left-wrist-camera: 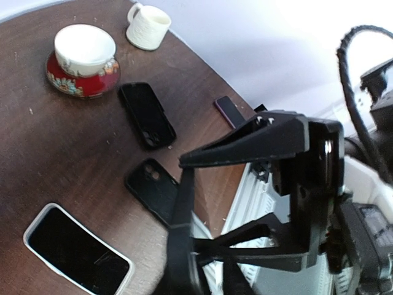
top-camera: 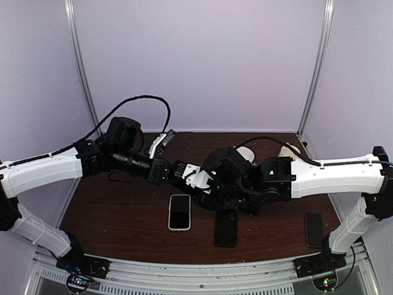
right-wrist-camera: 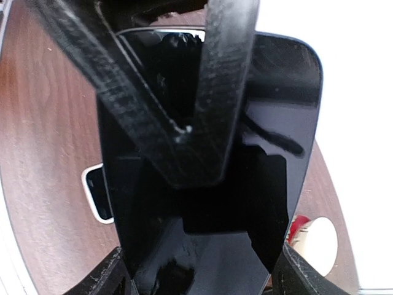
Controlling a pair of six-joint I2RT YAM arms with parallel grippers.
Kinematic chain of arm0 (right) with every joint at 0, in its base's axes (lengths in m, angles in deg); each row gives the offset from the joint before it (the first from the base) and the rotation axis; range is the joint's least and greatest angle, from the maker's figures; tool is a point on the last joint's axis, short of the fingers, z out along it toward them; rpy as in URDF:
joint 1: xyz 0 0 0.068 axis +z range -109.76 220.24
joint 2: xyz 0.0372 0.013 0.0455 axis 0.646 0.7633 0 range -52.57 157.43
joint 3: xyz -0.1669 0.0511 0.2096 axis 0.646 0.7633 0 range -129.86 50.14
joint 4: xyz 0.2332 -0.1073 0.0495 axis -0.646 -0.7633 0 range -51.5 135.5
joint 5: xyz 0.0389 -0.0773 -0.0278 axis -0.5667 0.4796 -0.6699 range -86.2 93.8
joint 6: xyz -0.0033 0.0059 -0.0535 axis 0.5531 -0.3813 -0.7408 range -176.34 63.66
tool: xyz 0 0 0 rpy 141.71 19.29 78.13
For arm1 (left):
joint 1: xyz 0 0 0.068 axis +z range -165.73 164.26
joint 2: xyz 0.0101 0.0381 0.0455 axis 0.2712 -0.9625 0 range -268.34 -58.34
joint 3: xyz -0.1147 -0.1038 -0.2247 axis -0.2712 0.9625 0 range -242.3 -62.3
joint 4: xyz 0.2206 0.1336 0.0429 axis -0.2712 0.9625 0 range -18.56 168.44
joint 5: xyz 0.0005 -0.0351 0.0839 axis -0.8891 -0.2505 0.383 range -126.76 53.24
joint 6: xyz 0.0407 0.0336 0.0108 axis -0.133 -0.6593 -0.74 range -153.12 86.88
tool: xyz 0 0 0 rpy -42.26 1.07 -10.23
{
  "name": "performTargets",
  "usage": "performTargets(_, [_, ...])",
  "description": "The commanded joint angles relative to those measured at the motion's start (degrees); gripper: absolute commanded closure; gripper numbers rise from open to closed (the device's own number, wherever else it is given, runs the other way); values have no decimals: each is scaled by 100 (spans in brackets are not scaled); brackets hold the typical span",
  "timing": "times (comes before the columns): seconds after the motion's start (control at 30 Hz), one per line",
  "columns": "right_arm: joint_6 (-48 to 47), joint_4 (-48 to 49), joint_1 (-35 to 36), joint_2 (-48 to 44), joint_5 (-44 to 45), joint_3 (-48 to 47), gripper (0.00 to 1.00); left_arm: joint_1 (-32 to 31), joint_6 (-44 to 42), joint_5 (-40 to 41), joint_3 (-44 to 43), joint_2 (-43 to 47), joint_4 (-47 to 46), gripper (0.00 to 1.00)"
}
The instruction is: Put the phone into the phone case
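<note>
Because the right gripper [right-wrist-camera: 206,273] squeezes the phone [right-wrist-camera: 282,110] in the air, we think the left gripper [top-camera: 202,184] is there to help; its jaws are nearly shut, but we cannot tell whether they are still moving.

**Non-task clutter on the bench**

I've got a brown wooden table [left-wrist-camera: 37,141] with pale walls [top-camera: 196,61] behind it and a metal post at upper left [top-camera: 80,67] and upper right [top-camera: 316,67]. In the upper left of the left wrist view, a white cup [left-wrist-camera: 85,46] sits on a red floral saucer [left-wrist-camera: 92,85]. A cream mug [left-wrist-camera: 147,27] stands just beyond, not touching. In the top view, a white-rimmed phone [top-camera: 179,212] lies face up at lower centre with its screen dark. A second dark phone [top-camera: 314,229] lies flat at lower right, well apart.
</note>
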Motion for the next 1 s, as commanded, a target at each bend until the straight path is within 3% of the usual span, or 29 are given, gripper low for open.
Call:
performTargets(0.0, [-370,431,161,39,513,-257,42,-21,-21,-142,31,-12,-216,91])
performTargets(0.07, [-400,460,187,73,614,-268,42,-21,-41,-130,65,73,-235,100])
performTargets(0.17, [-324,500,195,12,767,-206,37,-20,-113,-44,108,250,-198,100])
performTargets(0.3, [-39,721,198,-388,1012,163,6,-21,-403,317,99,612,-42,100])
performTargets(0.37, [269,872,161,-803,1027,425,1,-21,-661,555,21,869,15,100])
performTargets(0.43, [651,1219,-17,-1393,209,862,1,-21,-856,739,-45,1181,-96,100])
performTargets(0.57, [1949,3999,-600,-2505,-2035,2442,0,-78,-678,420,353,1900,-1470,100])
performTargets(0.67, [2705,5492,-744,-2635,-2902,2902,1,-191,-467,436,811,2266,-2522,100])
performTargets(0.87, [3199,5620,-735,-2000,-3859,2219,15,-312,-364,275,907,2344,-2811,100])
performTargets(0.97, [3290,5689,-739,-1788,-4165,2000,36,-404,-302,277,943,2347,-2882,100])
